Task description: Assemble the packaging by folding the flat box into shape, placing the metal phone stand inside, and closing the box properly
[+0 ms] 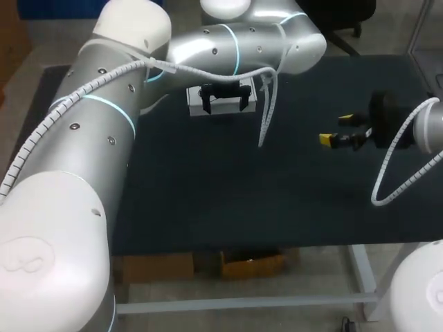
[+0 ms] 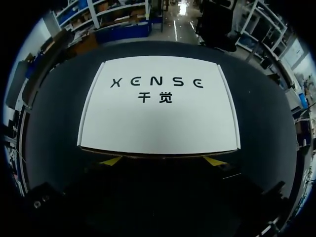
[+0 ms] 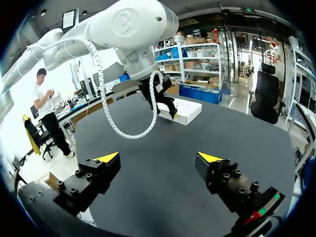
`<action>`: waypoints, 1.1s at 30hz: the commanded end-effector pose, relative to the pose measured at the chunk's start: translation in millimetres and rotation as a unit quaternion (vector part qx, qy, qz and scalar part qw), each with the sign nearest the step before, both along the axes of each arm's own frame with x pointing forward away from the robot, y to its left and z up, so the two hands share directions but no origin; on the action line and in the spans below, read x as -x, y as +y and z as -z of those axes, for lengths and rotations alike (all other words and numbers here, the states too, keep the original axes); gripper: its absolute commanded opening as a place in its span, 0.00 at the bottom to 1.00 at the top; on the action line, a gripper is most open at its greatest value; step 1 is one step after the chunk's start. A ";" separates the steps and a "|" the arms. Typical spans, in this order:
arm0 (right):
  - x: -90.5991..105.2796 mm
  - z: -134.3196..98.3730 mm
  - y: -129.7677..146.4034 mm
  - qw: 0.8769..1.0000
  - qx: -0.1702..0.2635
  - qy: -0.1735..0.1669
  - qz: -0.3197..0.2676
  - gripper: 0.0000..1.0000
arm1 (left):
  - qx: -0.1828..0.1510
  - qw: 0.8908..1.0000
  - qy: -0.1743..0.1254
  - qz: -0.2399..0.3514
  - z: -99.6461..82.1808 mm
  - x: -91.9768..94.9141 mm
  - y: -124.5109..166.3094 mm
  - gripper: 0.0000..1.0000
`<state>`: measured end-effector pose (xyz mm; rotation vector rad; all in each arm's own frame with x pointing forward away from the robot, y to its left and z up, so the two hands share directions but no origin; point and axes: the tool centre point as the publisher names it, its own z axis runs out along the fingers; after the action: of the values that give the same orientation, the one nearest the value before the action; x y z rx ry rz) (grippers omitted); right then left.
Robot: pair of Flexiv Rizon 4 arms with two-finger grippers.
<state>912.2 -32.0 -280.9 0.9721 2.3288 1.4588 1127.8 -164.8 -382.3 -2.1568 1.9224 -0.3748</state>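
Note:
A white box (image 1: 194, 101) with dark print on its lid lies closed and flat at the back of the table. My left gripper (image 1: 224, 105) hangs right over it, open, one black finger at each side. In the left wrist view the box (image 2: 160, 106) fills the space ahead of the left gripper (image 2: 163, 161), whose yellow tips sit at the box's near edge. My right gripper (image 1: 335, 130) hovers open over the right side of the table, apart from the box, with nothing between its fingers. From the right wrist the box (image 3: 187, 112) lies far ahead of the right gripper (image 3: 159, 158). No metal phone stand is visible.
The dark table mat (image 1: 242, 194) stretches from the box to the front edge. A white coiled cable (image 1: 266, 117) hangs from my left arm just right of the box. Another coil (image 1: 394, 173) loops off my right arm.

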 end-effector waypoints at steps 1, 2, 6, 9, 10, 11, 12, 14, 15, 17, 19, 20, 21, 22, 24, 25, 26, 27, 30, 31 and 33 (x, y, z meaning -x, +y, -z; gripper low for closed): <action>0.1 0.7 -1.7 1.000 -0.004 -0.002 -0.002 1.00 | 0.014 0.992 0.127 0.006 0.4 -9.8 0.1 1.00; 0.1 0.7 -1.7 1.000 -0.004 -0.002 -0.002 1.00 | 0.014 0.992 0.127 0.006 -0.5 -9.5 0.2 1.00; 0.1 0.7 -1.7 1.000 -0.004 -0.002 -0.002 1.00 | 0.021 0.992 0.123 0.013 -4.1 -5.5 0.1 1.00; 0.1 0.7 -1.7 1.000 -0.004 -0.002 -0.002 1.00 | 0.031 0.993 0.113 0.025 -8.3 7.2 0.3 1.00; 0.1 0.7 -1.7 1.000 -0.004 -0.002 -0.002 1.00 | 0.033 0.994 0.103 0.028 -11.4 13.6 -0.2 1.00; 0.1 0.7 -1.7 1.000 -0.004 -0.002 -0.002 1.00 | 0.040 0.994 0.099 0.032 -14.5 18.8 0.5 1.00; 0.1 0.7 -1.7 1.000 -0.004 -0.002 -0.002 1.00 | 0.043 0.994 0.091 0.033 -18.3 23.8 1.3 1.00; 0.1 0.7 -1.7 1.000 -0.004 -0.002 -0.002 1.00 | 0.051 0.995 0.075 0.036 -25.8 34.6 4.5 1.00; 0.1 0.7 -1.7 1.000 -0.004 -0.002 -0.002 1.00 | 0.055 0.996 0.065 0.038 -30.0 40.3 6.5 1.00; 0.1 0.7 -1.7 1.000 -0.004 -0.002 -0.002 1.00 | 0.065 0.996 0.044 0.043 -38.1 50.8 10.8 1.00; 0.1 0.7 -1.7 1.000 -0.004 -0.002 -0.002 1.00 | 0.075 0.996 0.023 0.047 -46.0 60.4 15.8 1.00; 0.1 0.7 -1.7 1.000 -0.004 -0.002 -0.002 1.00 | 0.078 0.996 0.009 0.047 -49.9 64.6 18.2 1.00; 0.1 0.7 -1.7 1.000 -0.004 -0.002 -0.002 1.00 | 0.083 0.995 0.003 0.048 -53.0 68.0 20.7 1.00; 0.1 0.7 -1.7 1.000 -0.004 -0.002 -0.002 1.00 | 0.091 0.994 -0.012 0.052 -56.6 71.5 23.3 1.00; 0.1 0.7 -1.7 1.000 -0.004 -0.002 -0.002 1.00 | 0.104 0.992 -0.039 0.056 -62.1 78.0 28.0 1.00; 0.1 0.7 -1.7 1.000 -0.004 -0.002 -0.002 1.00 | 0.111 0.991 -0.054 0.059 -64.2 80.8 30.0 1.00; 0.1 0.7 -1.7 1.000 -0.004 -0.002 -0.002 1.00 | 0.114 0.990 -0.064 0.061 -65.2 82.6 31.2 1.00; 0.1 0.7 -1.7 1.000 -0.004 -0.002 -0.002 1.00 | 0.121 0.988 -0.076 0.065 -66.3 85.5 33.5 1.00; 0.1 0.7 -1.7 1.000 -0.004 -0.002 -0.002 1.00 | 0.128 0.983 -0.108 0.070 -67.4 90.8 36.5 1.00; 0.1 0.7 -1.7 1.000 -0.004 -0.002 -0.002 1.00 | 0.137 0.981 -0.118 0.071 -67.5 92.3 37.4 1.00; 0.1 0.7 -1.7 1.000 -0.004 -0.002 -0.002 1.00 | 0.152 0.977 -0.131 0.075 -67.5 94.8 39.3 1.00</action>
<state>912.2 -32.0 -280.9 0.9722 2.3287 1.4588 1058.0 -134.1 -320.0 -2.1934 2.2006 -0.4227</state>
